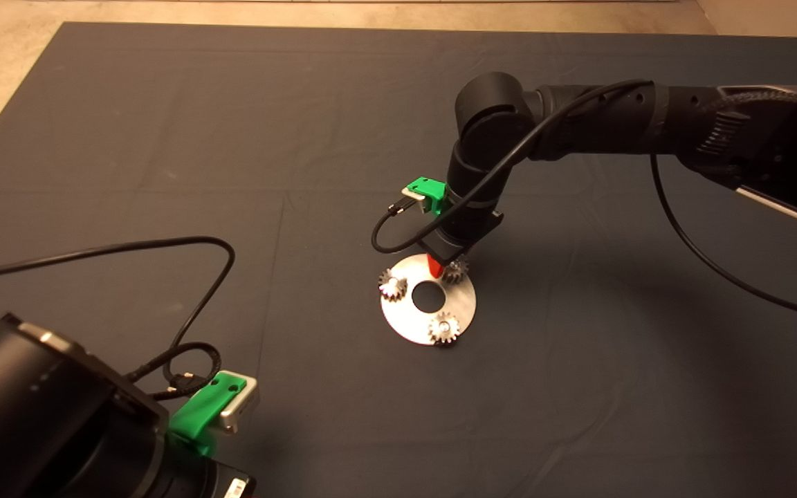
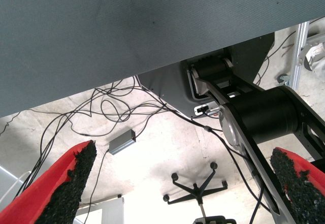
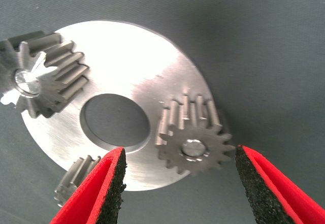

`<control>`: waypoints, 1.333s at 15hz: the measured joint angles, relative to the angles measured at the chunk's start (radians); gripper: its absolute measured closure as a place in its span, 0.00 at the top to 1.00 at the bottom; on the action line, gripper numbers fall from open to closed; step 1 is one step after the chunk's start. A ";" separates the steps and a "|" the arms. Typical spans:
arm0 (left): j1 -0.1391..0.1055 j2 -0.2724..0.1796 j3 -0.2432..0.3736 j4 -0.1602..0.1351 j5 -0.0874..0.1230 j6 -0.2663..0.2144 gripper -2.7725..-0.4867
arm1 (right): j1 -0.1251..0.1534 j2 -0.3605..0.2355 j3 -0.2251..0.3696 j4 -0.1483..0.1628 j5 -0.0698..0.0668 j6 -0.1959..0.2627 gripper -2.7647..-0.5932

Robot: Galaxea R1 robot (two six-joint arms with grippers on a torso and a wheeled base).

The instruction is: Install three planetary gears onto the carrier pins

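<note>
The shiny round disc (image 1: 404,317) lies on the dark mat near the middle. Three planetary gears sit on its carrier pins: one on the left (image 1: 393,284), one at the front (image 1: 444,328), one at the back right (image 1: 454,270). My right gripper (image 1: 440,265) hangs just above the back-right gear. In the right wrist view the right gripper (image 3: 180,155) is open, its pads on either side of that gear (image 3: 195,137) without touching it. The pin's top (image 3: 193,148) shows in the bore. The other two gears (image 3: 43,76) (image 3: 76,183) sit on the disc (image 3: 137,66). My left gripper (image 2: 184,153) is parked, open and empty.
The left arm (image 1: 212,408) rests at the mat's lower left with a looped black cable (image 1: 191,304) beside it. The right arm's cable (image 1: 710,263) hangs over the mat to the right. Past the mat's edge, the left wrist view shows floor cables and a chair base (image 2: 195,188).
</note>
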 joint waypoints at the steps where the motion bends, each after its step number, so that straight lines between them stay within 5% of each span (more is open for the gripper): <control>1: 0.000 0.000 0.000 0.000 0.000 0.000 0.87 | 0.006 -0.010 0.001 0.000 0.000 0.001 0.50; 5: 0.000 0.000 0.000 0.000 0.000 0.006 0.87 | 0.021 -0.106 0.048 0.000 0.001 0.031 0.53; 11: -0.005 0.018 -0.022 -0.001 0.000 0.039 0.87 | 0.021 -0.360 0.270 0.000 -0.012 0.146 0.53; 14: -0.029 0.067 -0.057 -0.001 0.001 0.046 0.87 | 0.023 -0.431 0.433 0.000 0.001 0.229 0.53; 18: -0.042 0.114 -0.080 -0.001 0.000 0.049 0.93 | 0.038 -0.530 0.564 0.006 -0.008 0.346 0.53; 20: -0.043 0.117 -0.083 -0.001 0.000 0.048 0.96 | 0.039 -0.561 0.670 0.009 -0.006 0.468 0.58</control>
